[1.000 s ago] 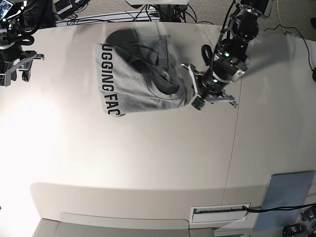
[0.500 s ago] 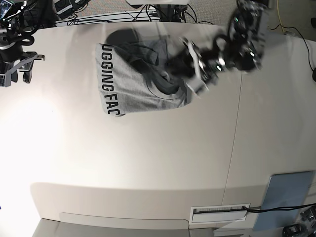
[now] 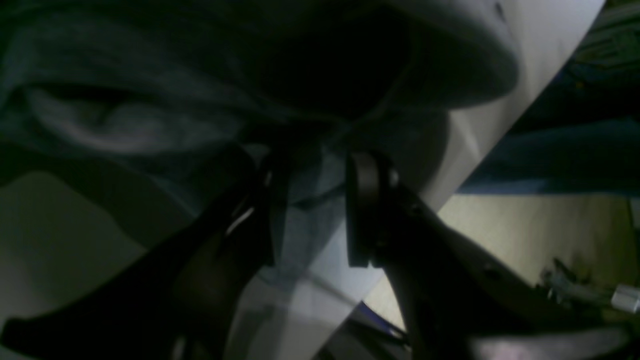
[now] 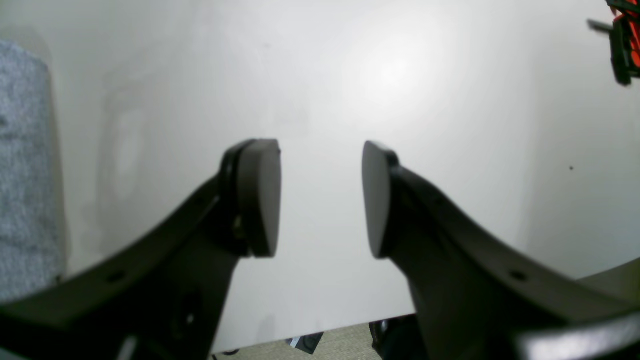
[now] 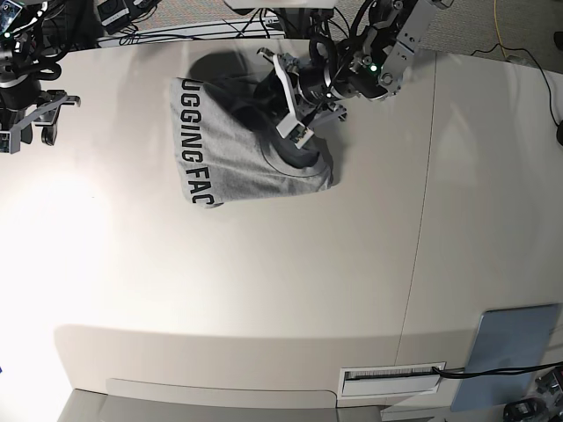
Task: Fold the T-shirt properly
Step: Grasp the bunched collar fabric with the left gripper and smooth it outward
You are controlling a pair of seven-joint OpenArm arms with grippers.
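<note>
The heather-grey T-shirt (image 5: 233,154) lies bunched on the far middle of the table, with black lettering along its left edge. Its dark neck opening (image 5: 295,156) faces up. My left gripper (image 5: 283,95) is over the shirt's upper right part, with its jaws apart. In the left wrist view the left gripper (image 3: 312,205) is empty above the T-shirt's folds. My right gripper (image 5: 28,132) is open and empty at the far left. In the right wrist view the right gripper (image 4: 320,200) is above bare table, with the T-shirt's edge (image 4: 25,175) at the left.
A blue-grey pad (image 5: 510,343) lies at the front right corner, beside a white slot (image 5: 391,376) in the front edge. A seam (image 5: 422,220) runs down the table right of the shirt. Cables (image 5: 202,31) lie behind the far edge.
My left gripper has swung from the shirt's right edge up and left, onto the shirt's upper right part. The shirt's lower part and my right arm have stayed in place.
</note>
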